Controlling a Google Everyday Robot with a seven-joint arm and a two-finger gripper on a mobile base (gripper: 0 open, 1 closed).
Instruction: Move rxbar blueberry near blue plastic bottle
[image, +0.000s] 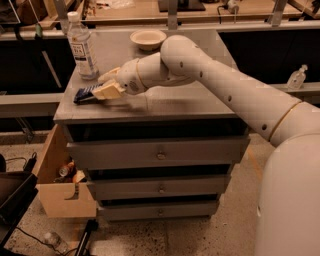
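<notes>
Gripping the snack bar (84, 94) by one end, the gripper (102, 91) sits low over the front left corner of the tabletop (190, 102). The bar's free end pokes out toward the left edge, just in front of the water bottle (82, 47) and not touching it. The worry from where I stand is that edge. If the bar is let go this close to the rim, it could tip or slide off and drop toward the cardboard box (62, 197) on the floor below. A sideways nudge from the arm (225, 90) as it pulls away could also catch the tall bottle, which looks easy to topple. I can't make out whether the bar rests on the surface or hangs just above it. The gripper covers its inner end, and the wrapper's lettering is unreadable. The bowl (148, 38) sits well back, out of the way.
</notes>
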